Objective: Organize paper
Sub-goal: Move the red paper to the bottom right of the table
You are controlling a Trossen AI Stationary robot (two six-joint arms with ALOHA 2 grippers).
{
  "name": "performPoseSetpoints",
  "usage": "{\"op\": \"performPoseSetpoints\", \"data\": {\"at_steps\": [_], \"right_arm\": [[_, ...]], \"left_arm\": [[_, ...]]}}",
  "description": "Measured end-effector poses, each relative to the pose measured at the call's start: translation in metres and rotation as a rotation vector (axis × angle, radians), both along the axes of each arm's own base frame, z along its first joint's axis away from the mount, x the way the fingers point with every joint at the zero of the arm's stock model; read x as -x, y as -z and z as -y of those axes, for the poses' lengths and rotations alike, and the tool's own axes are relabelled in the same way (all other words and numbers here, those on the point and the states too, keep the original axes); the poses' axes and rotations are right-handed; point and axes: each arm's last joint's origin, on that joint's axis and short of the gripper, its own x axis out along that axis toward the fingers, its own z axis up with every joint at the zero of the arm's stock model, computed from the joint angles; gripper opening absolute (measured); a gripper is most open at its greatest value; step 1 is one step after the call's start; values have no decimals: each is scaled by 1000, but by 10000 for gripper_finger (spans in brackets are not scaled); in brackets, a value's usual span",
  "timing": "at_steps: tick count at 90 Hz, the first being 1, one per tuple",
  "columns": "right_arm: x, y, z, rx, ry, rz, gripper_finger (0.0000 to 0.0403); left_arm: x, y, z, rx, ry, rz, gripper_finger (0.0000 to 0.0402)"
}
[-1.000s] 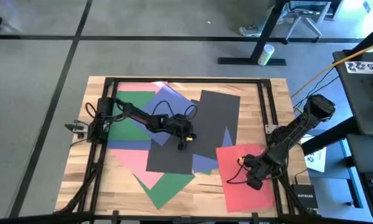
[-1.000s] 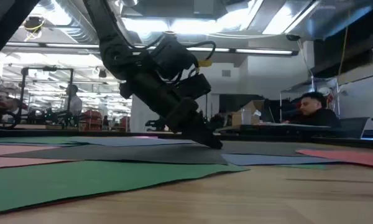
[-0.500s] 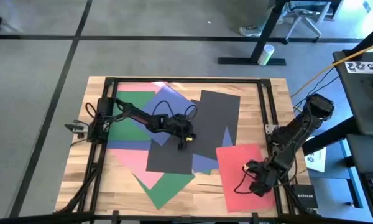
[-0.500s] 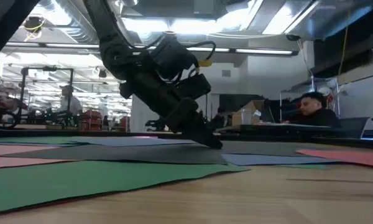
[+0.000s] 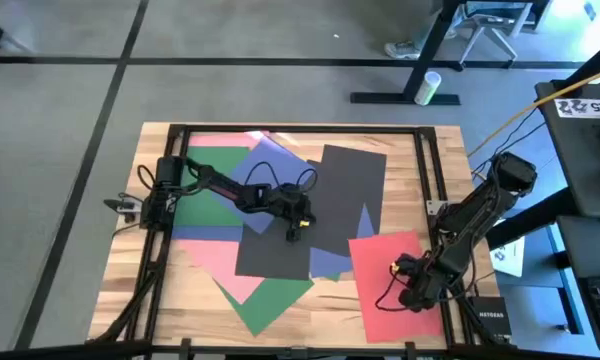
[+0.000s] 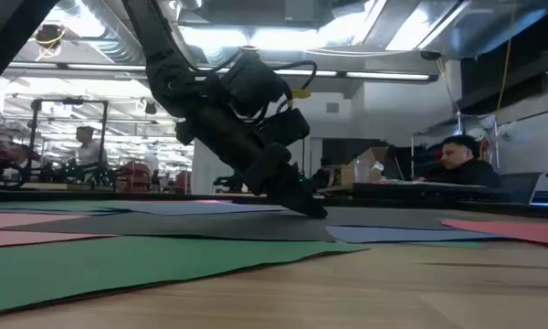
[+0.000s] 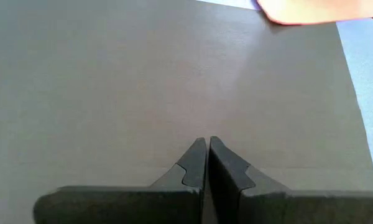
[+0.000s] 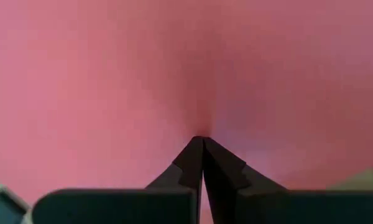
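Observation:
Coloured paper sheets lie overlapping on the wooden table (image 5: 430, 150). Among them are a black sheet (image 5: 270, 250), a second black sheet (image 5: 355, 185), blue (image 5: 272, 165), green (image 5: 212, 200), pink (image 5: 212, 255) and, at the near right, a red sheet (image 5: 380, 250). My left gripper (image 5: 298, 224) is shut, its tips down on the black sheet in the middle. My right gripper (image 5: 408, 292) is shut, its tips on the red sheet. My left gripper presses its shut fingertips (image 7: 206, 144) onto the black sheet's flat face (image 7: 205, 112), away from the edges. The fingers slant down from the table's left (image 6: 297, 199). The sheet lies flat on the sheets below. My right gripper rests its shut fingertips (image 8: 202, 146) on the red sheet's face (image 8: 199, 93), coming down from the right. The sheet lies flat on the table.
A black frame rail (image 5: 300, 128) runs around the table top. A white printed sheet (image 5: 508, 256) and a small black box (image 5: 486, 312) lie off the right edge. Beyond the table, a person (image 6: 461, 160) sits at a desk.
My right gripper has gone a little toward the table's near edge over the red sheet, staying shut with its tips on it. My left gripper has kept still on the black sheet.

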Motion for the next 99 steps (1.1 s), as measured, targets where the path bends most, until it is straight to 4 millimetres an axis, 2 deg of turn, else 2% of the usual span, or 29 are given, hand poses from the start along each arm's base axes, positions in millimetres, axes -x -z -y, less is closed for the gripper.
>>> {"op": "performPoseSetpoints", "data": {"at_steps": [25,60,85,99], "right_arm": [[2,0,-2,-58,-6,-73,0],[1,0,-2,-49,0,-53,0],[-4,-23,-1,57,30,75,0],[-4,-24,-1,64,32,87,0]], "left_arm": [[0,0,0,0,0,0,0],[0,0,0,0,0,0,0],[0,0,0,0,0,0,0],[0,0,0,-1,0,0,0]]}}
